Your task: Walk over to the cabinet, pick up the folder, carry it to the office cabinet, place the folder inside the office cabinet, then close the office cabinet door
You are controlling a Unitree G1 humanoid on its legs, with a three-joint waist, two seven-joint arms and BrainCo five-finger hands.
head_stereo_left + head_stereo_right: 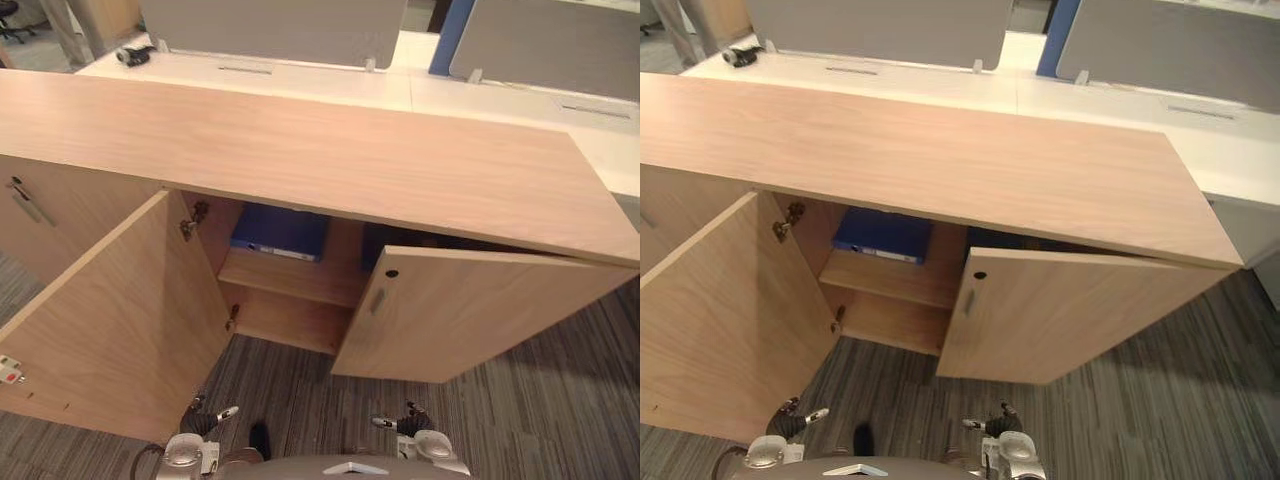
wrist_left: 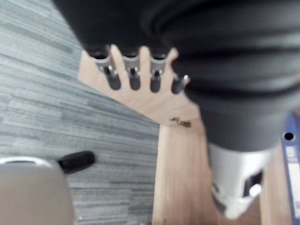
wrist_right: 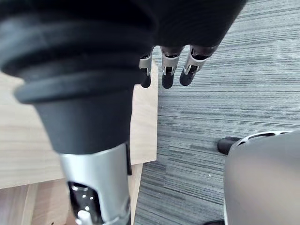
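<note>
The office cabinet [image 1: 300,150] stands with both doors swung out; the left door [image 1: 110,310] is wide open, the right door [image 1: 460,310] only partly. The blue folder [image 1: 280,232] lies flat on the upper shelf [image 1: 290,275] inside, in the left part of the opening, its spine facing outward. The left robot hand [image 1: 205,418] hangs low above the grey carpet [image 1: 520,400], in front of the left door and well apart from the folder; its fingers [image 2: 133,77] are loose and straight, grasping nothing. The right robot hand [image 1: 400,423] hangs likewise before the right door, its fingers [image 3: 166,77] released and empty. Behind the cabinet runs a white desk [image 1: 330,85] with grey partition panels [image 1: 270,25].
</note>
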